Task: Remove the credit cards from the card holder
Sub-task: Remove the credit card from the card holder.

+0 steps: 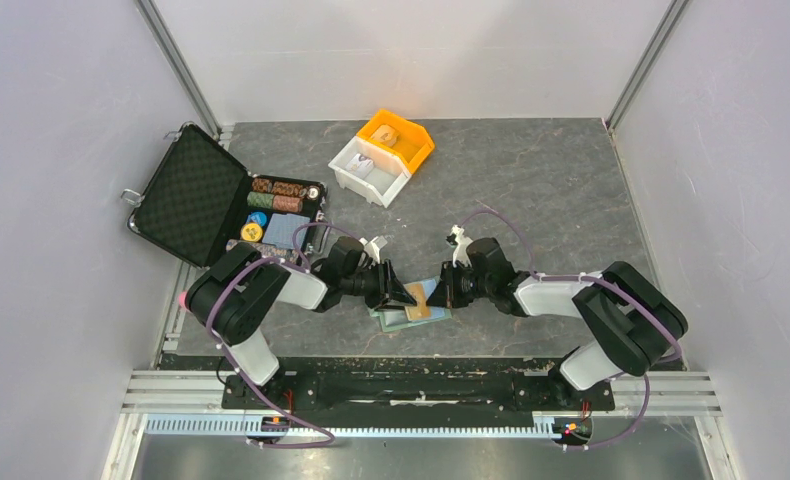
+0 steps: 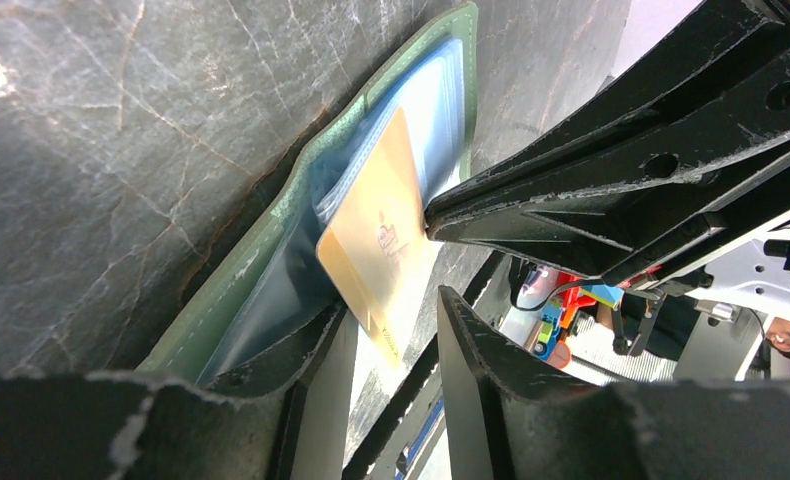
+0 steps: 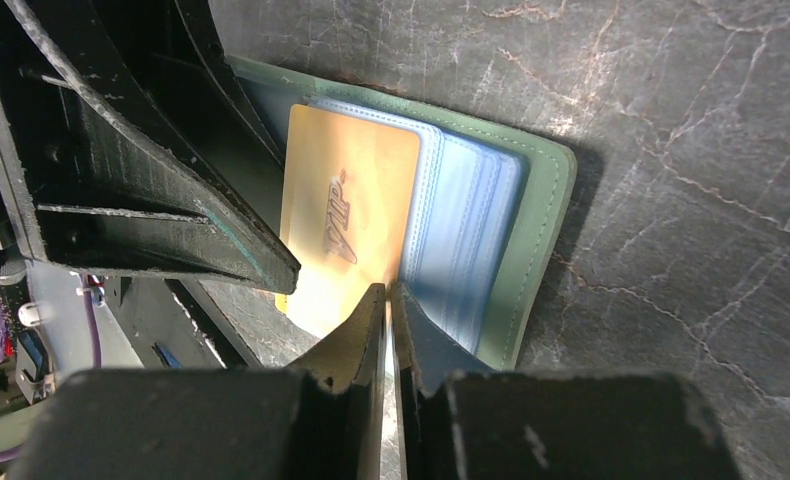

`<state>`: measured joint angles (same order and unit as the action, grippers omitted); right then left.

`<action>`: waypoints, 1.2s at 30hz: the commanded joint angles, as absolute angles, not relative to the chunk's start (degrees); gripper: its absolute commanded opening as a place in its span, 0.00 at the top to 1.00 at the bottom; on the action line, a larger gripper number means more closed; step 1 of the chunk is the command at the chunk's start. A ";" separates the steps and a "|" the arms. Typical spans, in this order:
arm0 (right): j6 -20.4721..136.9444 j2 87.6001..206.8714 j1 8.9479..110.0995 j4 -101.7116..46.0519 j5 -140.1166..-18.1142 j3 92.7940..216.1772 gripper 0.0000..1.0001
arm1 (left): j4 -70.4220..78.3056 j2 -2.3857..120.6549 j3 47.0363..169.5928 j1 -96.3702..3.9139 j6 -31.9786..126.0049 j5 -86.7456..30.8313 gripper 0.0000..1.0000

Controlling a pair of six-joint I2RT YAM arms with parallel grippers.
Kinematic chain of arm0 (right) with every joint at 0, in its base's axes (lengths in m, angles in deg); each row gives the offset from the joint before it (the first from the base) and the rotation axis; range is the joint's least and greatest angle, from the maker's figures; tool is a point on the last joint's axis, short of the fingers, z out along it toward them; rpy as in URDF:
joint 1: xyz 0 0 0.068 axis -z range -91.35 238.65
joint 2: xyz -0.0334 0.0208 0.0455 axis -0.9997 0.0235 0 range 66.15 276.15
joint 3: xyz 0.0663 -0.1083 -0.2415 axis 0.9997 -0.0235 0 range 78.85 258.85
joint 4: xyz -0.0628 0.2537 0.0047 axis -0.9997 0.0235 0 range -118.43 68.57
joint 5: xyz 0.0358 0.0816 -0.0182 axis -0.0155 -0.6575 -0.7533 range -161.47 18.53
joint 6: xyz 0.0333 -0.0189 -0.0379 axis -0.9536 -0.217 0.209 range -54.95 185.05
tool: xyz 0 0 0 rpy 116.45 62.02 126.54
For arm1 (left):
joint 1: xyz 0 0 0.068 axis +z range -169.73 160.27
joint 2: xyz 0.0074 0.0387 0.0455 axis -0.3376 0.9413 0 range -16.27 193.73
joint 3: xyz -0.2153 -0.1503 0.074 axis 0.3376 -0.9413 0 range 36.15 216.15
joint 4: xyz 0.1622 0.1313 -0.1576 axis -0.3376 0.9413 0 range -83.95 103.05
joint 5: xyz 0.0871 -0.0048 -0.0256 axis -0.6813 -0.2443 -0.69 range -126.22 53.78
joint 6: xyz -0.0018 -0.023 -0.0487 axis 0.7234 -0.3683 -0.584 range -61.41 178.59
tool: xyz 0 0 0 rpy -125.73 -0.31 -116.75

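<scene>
Lying open on the tabletop [image 1: 531,190], close to its near edge and midway between the two arms, is the holder [image 3: 538,230] — green, flat, its stack of pale blue clear pockets facing up. The card [image 3: 346,200], orange-tan with gold script, sticks partway out of those pockets. The right jaws are clenched on the card's edge, with the fingers [image 3: 361,335] almost meeting and only a bright sliver between them. The left jaws are released. One finger [image 2: 276,375] bears on the holder just beside the card, the other [image 2: 471,340] hangs past the holder's edge, and the card's free end lies in the gap between them. That near finger and the frame behind it crowd the card's left side — whether they touch the card cannot be told. Whether more cards sit in the blue pockets cannot be told either. Well apart at the far left, a black case [image 1: 186,195] lies open, with rolls of chips [image 1: 279,187] and a blue block [image 1: 279,232] inside. An orange bin [image 1: 421,150] and a white bin [image 1: 351,180] stand together at the far middle.
</scene>
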<state>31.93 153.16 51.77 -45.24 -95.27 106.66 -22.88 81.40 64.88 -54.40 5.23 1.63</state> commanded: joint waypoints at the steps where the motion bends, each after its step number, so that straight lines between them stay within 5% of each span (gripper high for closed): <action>1: 31.40 155.13 51.05 -44.69 -94.09 104.57 0.93 | -24.23 82.03 63.35 -54.45 5.85 0.36 0.58; 12: 30.09 154.27 50.83 -46.10 -93.32 102.85 0.94 | -25.75 82.50 62.71 -54.80 5.36 0.43 0.66; 23: 30.28 154.38 50.87 -45.48 -92.42 102.85 0.95 | -28.40 78.58 59.25 -54.83 4.76 0.31 0.62; 36: 30.08 153.98 50.86 -45.33 -92.13 102.58 0.95 | -35.56 79.45 57.55 -54.85 2.01 1.88 0.79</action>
